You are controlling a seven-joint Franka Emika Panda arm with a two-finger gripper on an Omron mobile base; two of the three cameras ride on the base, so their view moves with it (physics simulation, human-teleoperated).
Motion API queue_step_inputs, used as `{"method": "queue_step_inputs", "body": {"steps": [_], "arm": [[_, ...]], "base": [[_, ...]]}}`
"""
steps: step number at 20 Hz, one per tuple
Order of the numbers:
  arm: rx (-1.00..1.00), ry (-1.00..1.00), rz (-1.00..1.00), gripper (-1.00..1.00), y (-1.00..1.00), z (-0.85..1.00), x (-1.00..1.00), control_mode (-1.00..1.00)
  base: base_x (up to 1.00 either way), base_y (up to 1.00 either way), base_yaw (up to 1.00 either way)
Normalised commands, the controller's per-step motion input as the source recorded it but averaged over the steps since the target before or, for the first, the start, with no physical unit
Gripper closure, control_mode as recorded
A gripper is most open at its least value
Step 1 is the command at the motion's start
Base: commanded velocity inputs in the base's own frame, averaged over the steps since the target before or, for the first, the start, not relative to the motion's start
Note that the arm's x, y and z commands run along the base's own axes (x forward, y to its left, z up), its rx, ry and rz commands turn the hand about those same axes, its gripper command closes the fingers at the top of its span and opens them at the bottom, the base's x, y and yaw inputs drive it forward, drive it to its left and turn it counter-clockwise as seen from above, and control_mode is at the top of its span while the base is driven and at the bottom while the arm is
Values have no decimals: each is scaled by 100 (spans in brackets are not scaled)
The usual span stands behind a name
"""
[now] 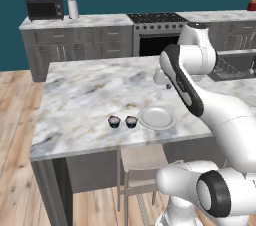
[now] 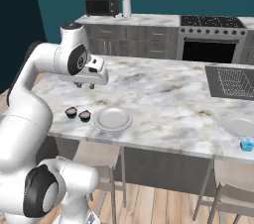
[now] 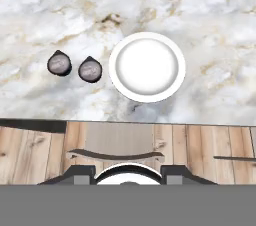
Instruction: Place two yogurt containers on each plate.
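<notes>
My gripper [image 2: 85, 85] hangs open and empty above the surface [image 1: 85, 95]; two dark yogurt cups [image 3: 59, 63] [image 3: 90, 69] sit just beside the near plate [image 3: 147, 67] (both still off it). I should stay open and descend squarely over the nearer cup.

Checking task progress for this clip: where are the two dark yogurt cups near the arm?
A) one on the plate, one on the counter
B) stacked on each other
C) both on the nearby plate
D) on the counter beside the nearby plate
D: the two dark yogurt cups sit side by side on the marble counter, apart from the bare nearby plate.
</notes>
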Motion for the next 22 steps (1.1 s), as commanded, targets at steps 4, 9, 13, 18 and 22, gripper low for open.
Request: {"method": "queue_step_inputs", "body": {"steps": [4, 9, 13, 18, 22], "arm": [[-1, 1, 0, -100, 30, -13, 12, -100], [-6, 11, 2, -100, 78, -45, 38, -100], [-6, 12, 2, -100, 71, -55, 50, -100], [-11, 13, 1, -100, 38, -70, 29, -100], [-8, 11, 1, -100, 0, -92, 4, -100]], "base": [[0, 0, 0], [0, 0, 0], [0, 0, 0], [0, 0, 0], [0, 0, 0]]}}
